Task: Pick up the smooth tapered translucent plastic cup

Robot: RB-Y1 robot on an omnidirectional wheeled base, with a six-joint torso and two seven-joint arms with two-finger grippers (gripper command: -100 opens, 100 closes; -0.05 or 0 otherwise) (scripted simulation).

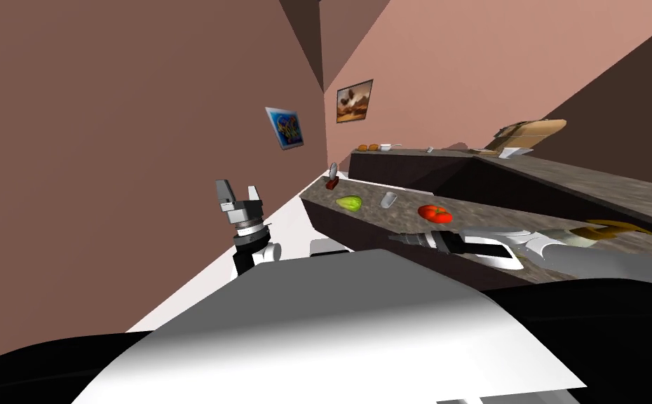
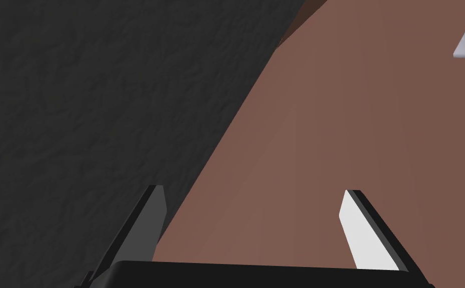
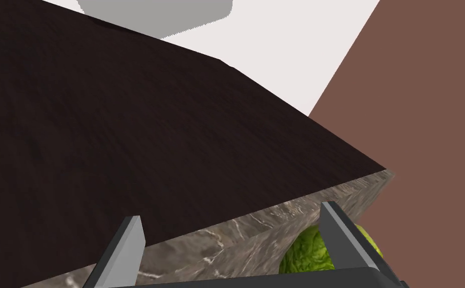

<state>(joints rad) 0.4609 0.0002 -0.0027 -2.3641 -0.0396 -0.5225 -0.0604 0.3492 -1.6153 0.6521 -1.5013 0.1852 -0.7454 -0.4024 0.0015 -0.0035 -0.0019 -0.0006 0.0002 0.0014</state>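
Two grippers: left gripper (image 1: 238, 188) and right gripper (image 3: 231, 211), both with fingers spread, holding nothing.
Cup: pale cup (image 1: 388, 200) on the stone counter (image 1: 472, 214), beyond the right gripper's tips, apart from them.
Flanking the cup: green vegetable (image 1: 349, 203), tomato (image 1: 435, 214).
Right fingers: at the counter's edge, vegetable just past one.

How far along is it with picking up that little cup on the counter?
Early on. Done: it stands at the counter, with the right arm stretched along its front edge. In hand: the right gripper is open and empty, short of the cup. Left to do: reach the cup, which sits untouched between the green vegetable and the tomato, close on it and lift. The left gripper is open, off the counter.
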